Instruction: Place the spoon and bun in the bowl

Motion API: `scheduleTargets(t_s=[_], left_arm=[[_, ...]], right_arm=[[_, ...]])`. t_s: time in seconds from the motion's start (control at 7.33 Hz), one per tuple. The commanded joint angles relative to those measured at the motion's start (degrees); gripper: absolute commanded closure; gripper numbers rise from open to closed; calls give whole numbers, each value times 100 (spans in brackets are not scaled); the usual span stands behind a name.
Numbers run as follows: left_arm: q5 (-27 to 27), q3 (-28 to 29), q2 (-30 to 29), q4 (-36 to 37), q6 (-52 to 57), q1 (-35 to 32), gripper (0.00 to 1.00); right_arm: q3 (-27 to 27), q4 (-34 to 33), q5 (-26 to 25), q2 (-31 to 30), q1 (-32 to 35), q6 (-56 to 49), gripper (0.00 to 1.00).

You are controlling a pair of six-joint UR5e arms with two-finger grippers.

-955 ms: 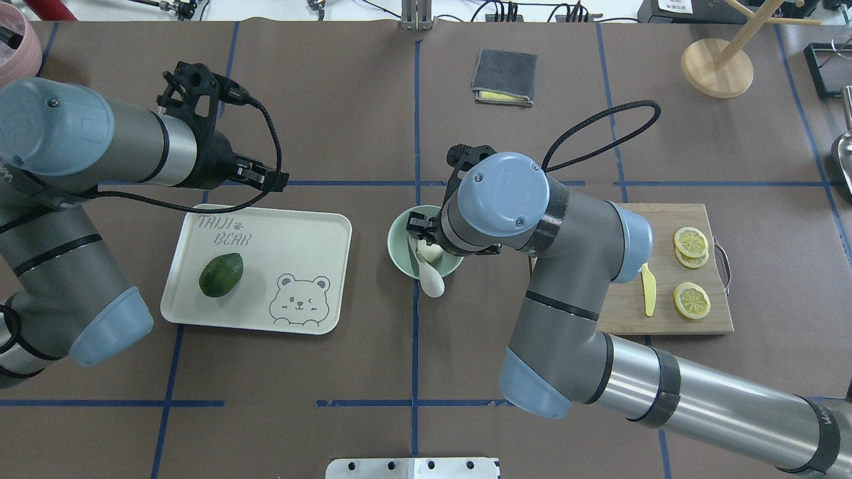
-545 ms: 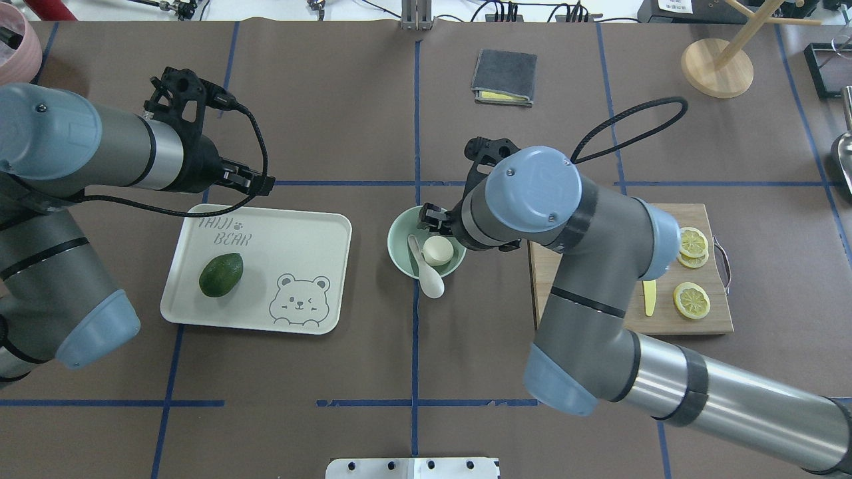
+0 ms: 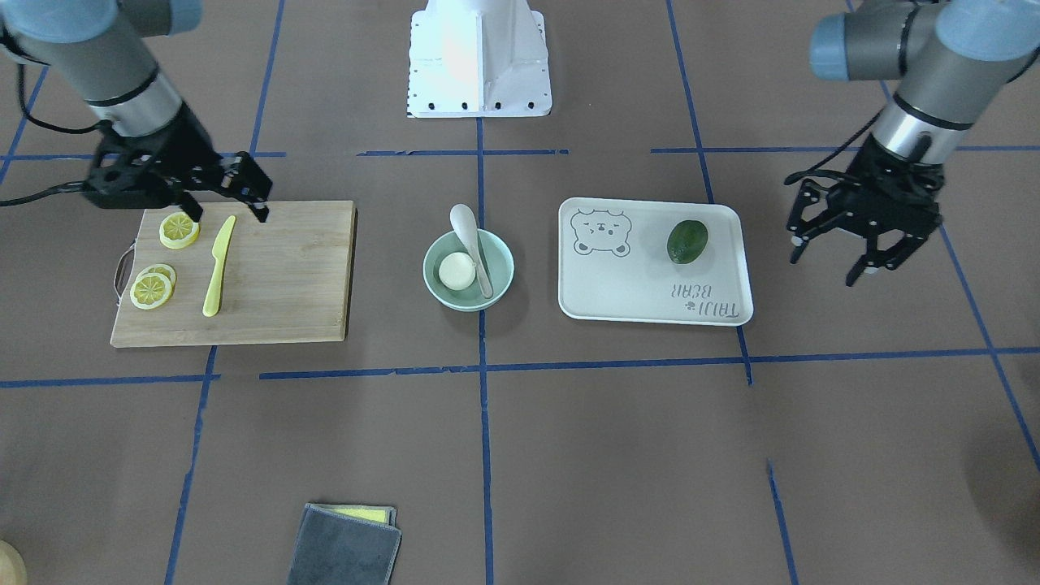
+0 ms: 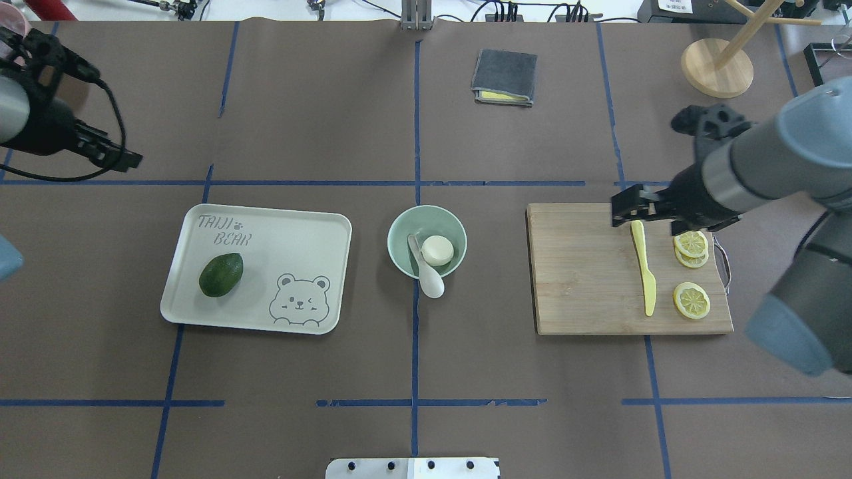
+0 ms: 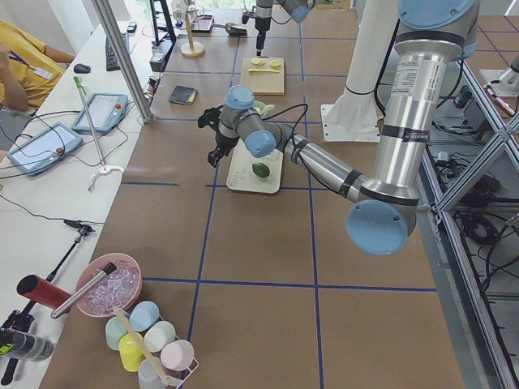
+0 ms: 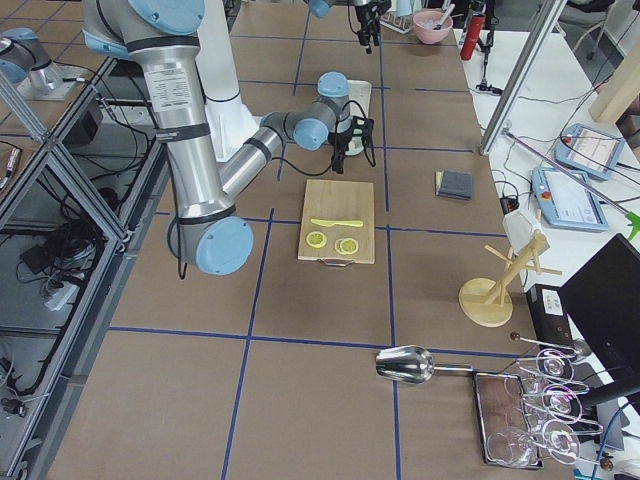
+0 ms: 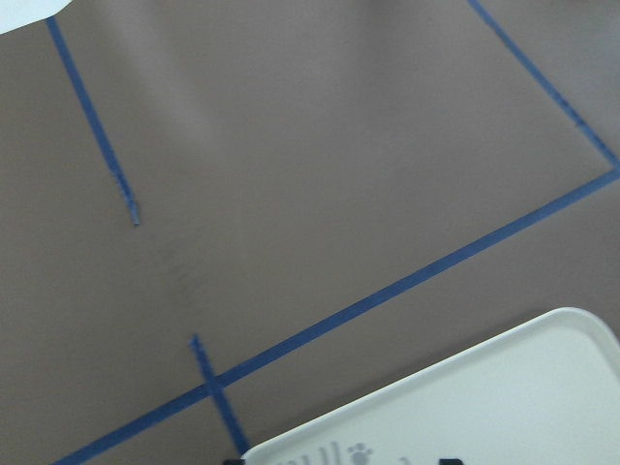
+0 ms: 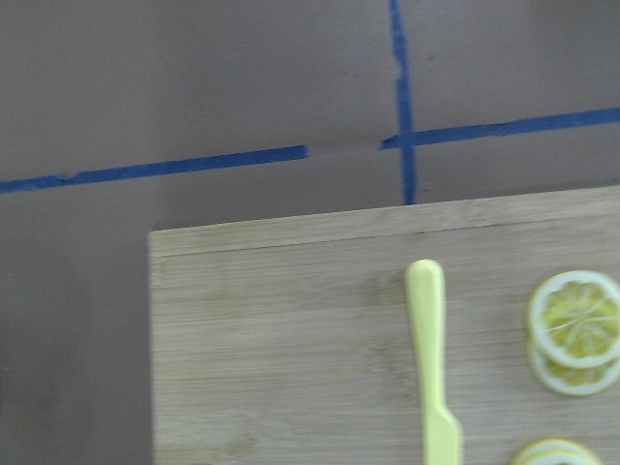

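The bun, judged soft and light, and the glossy, probably slippery spoon, best gripped at its overhanging scoop, lay in the bowl mid-tabletop; left tool and right tool stood spread and empty.

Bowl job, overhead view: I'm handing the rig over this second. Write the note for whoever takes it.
Left claw: open, empty, hanging in the air off the tray's outer side.
Right claw: open, empty, over the cutting board's edge by the yellow knife.
Bun: inside the mint-green bowl.
Spoon: handle in the bowl beside the bun, scoop propped over the rim on the robot's side.
Done: both items placed.
Left: probably nothing, unless the spoon must lie fully inside. If so, nudge the scoop in.
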Motion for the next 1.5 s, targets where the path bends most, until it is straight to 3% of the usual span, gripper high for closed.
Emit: scheduleTargets(t_s=[0.0, 0.27, 0.41, 0.82, 1.36], left_arm=[[-848, 947, 244, 77, 2033, -1535, 0], [-1211, 1484, 577, 69, 2294, -2654, 0], [-1534, 1713, 570, 295, 2286, -2781, 0], [-1721, 1410, 526, 2216, 2541, -2887, 0], [-1730, 1162, 920, 2161, 2558, -2879, 0]], right_arm=[[-408, -64, 1196, -844, 1912, -2748, 0], [-1268, -73, 1753, -1134, 3120, -4753, 0], [-1377, -73, 1781, -1171, 3273, -5085, 0], [-1325, -573, 1537, -1101, 3170, -5595, 0], [-1308, -758, 1430, -1083, 3204, -5809, 0]])
